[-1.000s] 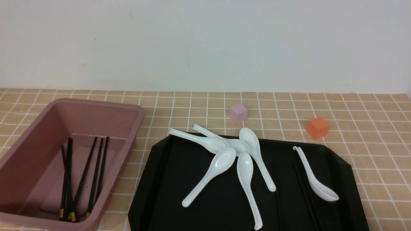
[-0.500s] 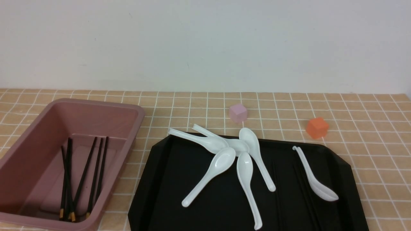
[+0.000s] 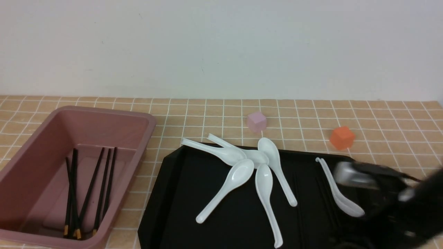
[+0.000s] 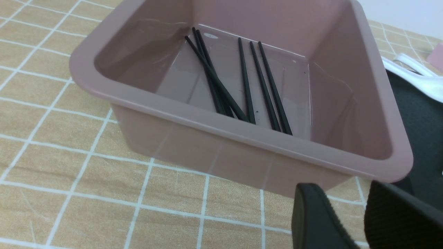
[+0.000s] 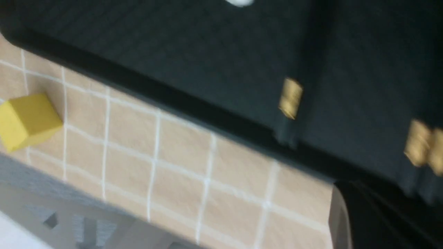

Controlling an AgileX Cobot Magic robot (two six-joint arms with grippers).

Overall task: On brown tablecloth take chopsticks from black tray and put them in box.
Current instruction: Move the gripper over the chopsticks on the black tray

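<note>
At ten o'clock in the front view, you have the mauve box (image 3: 138,152) on the brown tablecloth (image 3: 207,117), dark chopsticks (image 3: 91,186) lying inside. The black tray (image 3: 207,211) sits around twelve; three more chopsticks (image 3: 300,211) lie in its right half, among white spoons (image 3: 225,190). Past the tray stand a pink cube (image 3: 256,121) at twelve and an orange cube (image 3: 342,138) at one. Your right arm (image 3: 398,204), blurred, reaches over the tray at about two.

In the left wrist view, your left claw (image 4: 342,186) is spread, nothing between its tips, near the box; you can count six chopsticks inside.

In the right wrist view, your right claw (image 5: 350,184) seems narrow, tips together, as far as the blur lets you judge. Gold bands (image 5: 290,98) show on the tray's chopsticks, near its rim; a yellow cube (image 5: 31,121) rests on the cloth.
</note>
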